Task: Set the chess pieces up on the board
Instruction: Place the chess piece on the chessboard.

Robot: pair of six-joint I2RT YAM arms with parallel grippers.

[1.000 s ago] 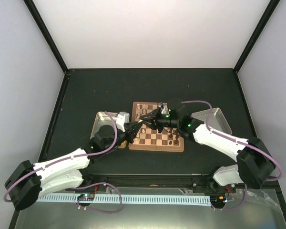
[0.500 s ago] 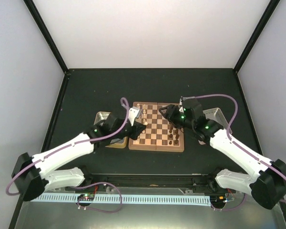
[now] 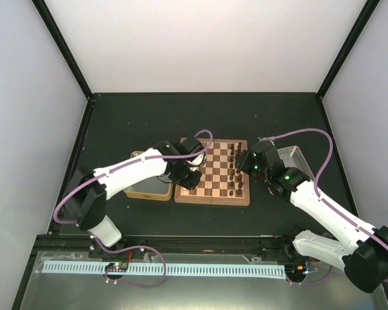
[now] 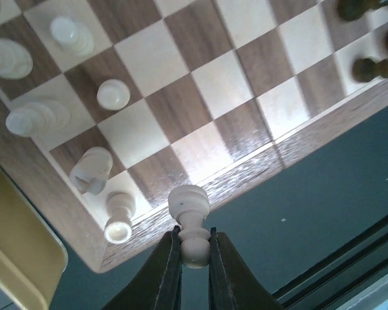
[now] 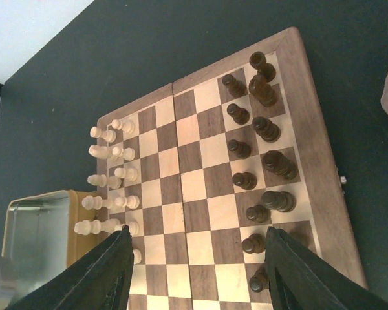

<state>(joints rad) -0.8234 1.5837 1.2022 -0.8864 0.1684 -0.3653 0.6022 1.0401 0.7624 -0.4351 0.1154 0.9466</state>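
- The left tool (image 4: 194, 248) is pinching a pale pawn (image 4: 189, 213) between its fingertips, holding it over the reddish border of the board (image 4: 239, 181) at the near-left corner
- The right tool (image 5: 197, 230) is standing spread wide with nothing between its fingers, looking down over the board's squares
- Compared with a second ago, the right tool (image 3: 242, 160) is no longer at the left-centre of the board with its fingers pressed nearly together; it is now hanging by the board's right edge with them apart
- The left arm is now arching higher across the gold tin (image 3: 145, 187), while the left tool (image 3: 189, 175) is hovering at much the same corner as before
- The pale pieces (image 5: 116, 154) are standing in the two columns along the board's left side, with some squares there open
- The dark pieces (image 5: 267, 128) are filling the two columns on the right side
- The board (image 3: 211, 197) is lying between the gold tin, touching or just beside its left edge, and the silver tray (image 3: 296, 158) near its right
- No writing is showing clearly enough to read
- Everything is resting on a matte black table (image 3: 129, 123), with white walls (image 3: 200, 45) and black corner posts enclosing it
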